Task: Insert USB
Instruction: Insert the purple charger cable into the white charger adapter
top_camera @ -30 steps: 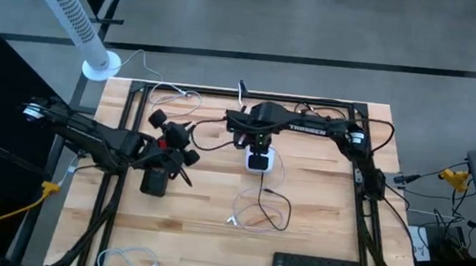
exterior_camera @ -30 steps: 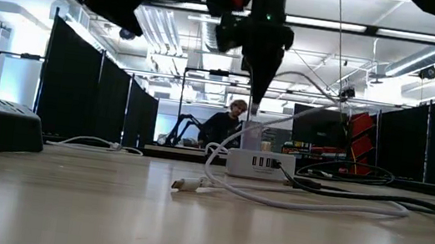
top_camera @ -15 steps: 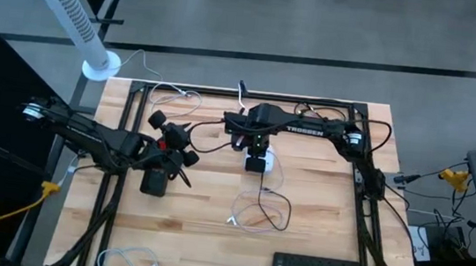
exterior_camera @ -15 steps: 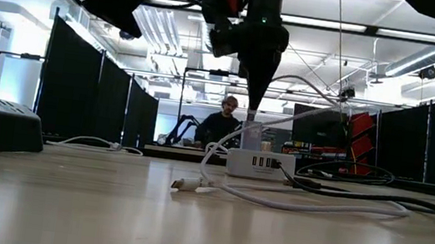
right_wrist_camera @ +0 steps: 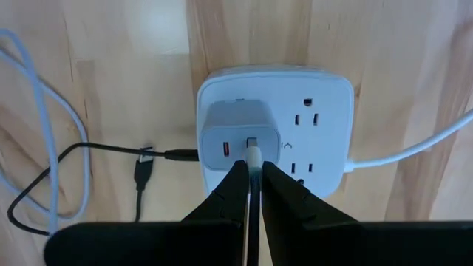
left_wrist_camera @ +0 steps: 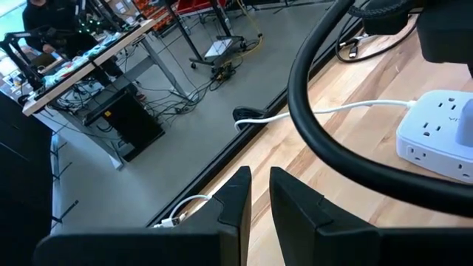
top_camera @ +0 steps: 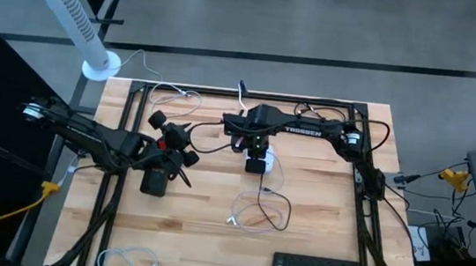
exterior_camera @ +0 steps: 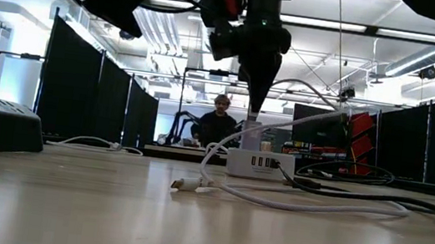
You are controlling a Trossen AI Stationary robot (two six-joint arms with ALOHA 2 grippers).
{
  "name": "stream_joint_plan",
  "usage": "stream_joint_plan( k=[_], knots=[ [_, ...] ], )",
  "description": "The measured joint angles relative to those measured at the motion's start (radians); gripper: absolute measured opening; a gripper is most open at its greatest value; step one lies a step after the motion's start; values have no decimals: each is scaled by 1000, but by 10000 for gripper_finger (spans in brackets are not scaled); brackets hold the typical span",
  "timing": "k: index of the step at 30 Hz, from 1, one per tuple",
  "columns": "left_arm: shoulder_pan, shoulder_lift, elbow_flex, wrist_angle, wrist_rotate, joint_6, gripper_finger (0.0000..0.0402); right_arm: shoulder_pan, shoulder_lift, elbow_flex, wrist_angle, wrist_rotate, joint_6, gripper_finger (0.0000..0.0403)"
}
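The right gripper [right_wrist_camera: 253,171] is hanging straight above the white power block [right_wrist_camera: 275,131], its fingers pinching a thin white USB cable [right_wrist_camera: 253,177], so that the plug is lining up with a port of the small charger [right_wrist_camera: 242,135] plugged in there. The plug seems to be touching the slot, probably not fully in. The block is smooth, rounded plastic, lying flat on the pale wooden tabletop [top_camera: 317,221]. The left gripper [left_wrist_camera: 255,193] is waiting apart, fingers nearly closed, holding nothing.
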State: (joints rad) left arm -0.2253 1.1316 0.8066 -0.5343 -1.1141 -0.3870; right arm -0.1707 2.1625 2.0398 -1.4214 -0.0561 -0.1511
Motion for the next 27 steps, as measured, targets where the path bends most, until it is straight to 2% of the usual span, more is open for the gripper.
stream_joint_plan(
  k=[13, 27],
  knots=[
    [0, 0, 0, 11, 0, 0, 39, -6, 2, -6, 0, 1, -8, 12],
    [1, 1, 0, 12, 7, -1, 39, -8, -2, -113, 115, 1, -20, 12]
  ],
)
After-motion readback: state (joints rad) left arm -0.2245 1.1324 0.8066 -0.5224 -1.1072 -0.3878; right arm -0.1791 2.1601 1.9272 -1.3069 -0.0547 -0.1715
